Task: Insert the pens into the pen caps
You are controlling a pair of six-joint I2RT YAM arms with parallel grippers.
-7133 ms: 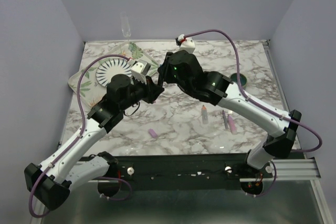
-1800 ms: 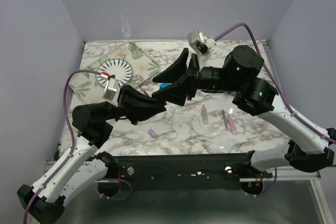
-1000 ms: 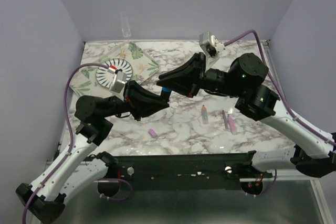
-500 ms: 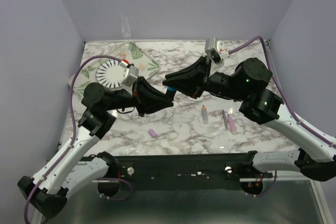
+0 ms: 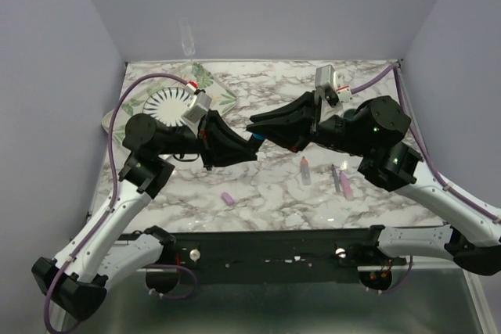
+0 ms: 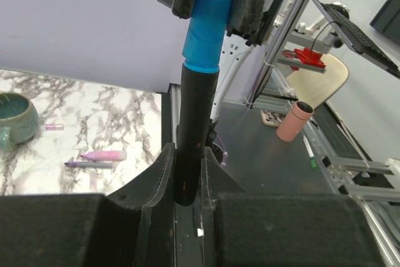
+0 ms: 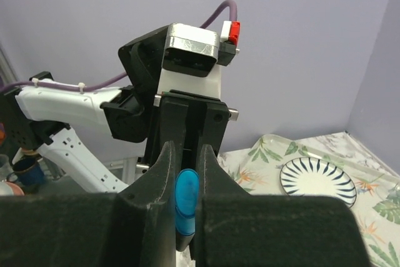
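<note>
My left gripper (image 6: 186, 154) is shut on the black pen (image 6: 194, 123), which stands upright between its fingers. The blue pen cap (image 6: 206, 26) sits over the pen's upper end, and my right gripper (image 7: 185, 154) is shut on that cap (image 7: 186, 201). In the top view the two grippers meet tip to tip above the table's middle, left gripper (image 5: 247, 152) and right gripper (image 5: 254, 125), with the blue cap (image 5: 257, 138) between them. On the table to the right lie a grey pen with an orange tip (image 5: 304, 170), a thin pen (image 5: 334, 175) and a pink pen (image 5: 344, 184). A light purple cap (image 5: 228, 198) lies near the front.
A leaf-patterned tray (image 5: 215, 91) with a striped plate (image 5: 167, 104) stands at the back left. A clear strip is on the wall behind it. A teal mug (image 6: 15, 114) shows in the left wrist view, beside the pink pen (image 6: 103, 155).
Both grippers have drawn together above the table. The blue cap, already on the pen half a second ago, still sits on its end.
</note>
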